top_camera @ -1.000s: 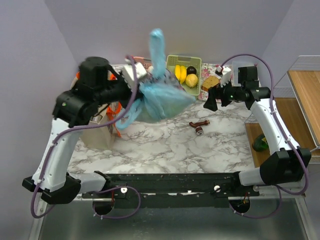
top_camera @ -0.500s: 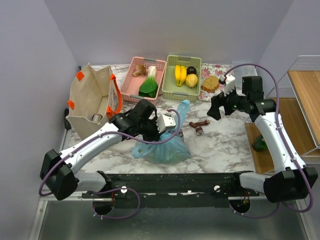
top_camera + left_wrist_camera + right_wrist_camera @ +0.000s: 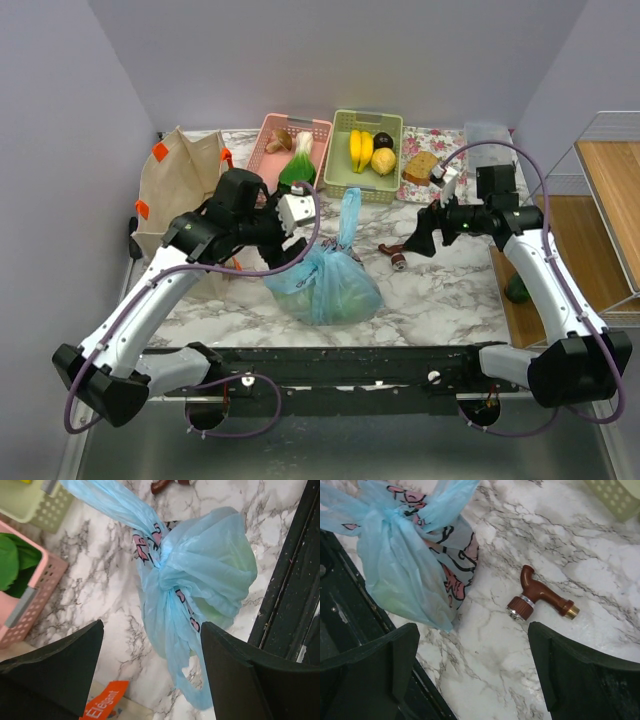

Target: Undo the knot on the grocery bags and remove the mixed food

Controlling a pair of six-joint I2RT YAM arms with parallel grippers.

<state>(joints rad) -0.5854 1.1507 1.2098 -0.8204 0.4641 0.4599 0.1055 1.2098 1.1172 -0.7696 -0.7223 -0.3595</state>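
The light blue grocery bag point(image 3: 330, 285) lies on the marble near the front rail, its knot point(image 3: 340, 250) still tied and one handle loop standing up. In the left wrist view the knot point(image 3: 165, 572) sits above my open left gripper point(image 3: 150, 672). A loose bag loop hangs between its fingers point(image 3: 240, 675), which are not closed on it. My left gripper point(image 3: 290, 248) hovers just left of the bag. My right gripper point(image 3: 418, 232) is open to the bag's right, over bare marble point(image 3: 475, 675). The mixed food is hidden inside the bag; only a green tint point(image 3: 237, 550) shows through.
A brown handle-shaped piece point(image 3: 537, 597) lies on the marble right of the bag point(image 3: 405, 565). A beige tote with orange handles point(image 3: 180, 190) stands at the left. At the back are a pink basket point(image 3: 290, 150), a green basket with bananas point(image 3: 365, 150) and a bread slice point(image 3: 422, 165).
The left arm brought the bag down from high in the air onto the table. Its jaws opened off the bag, then it drew back to the left. The right arm shifted slightly.
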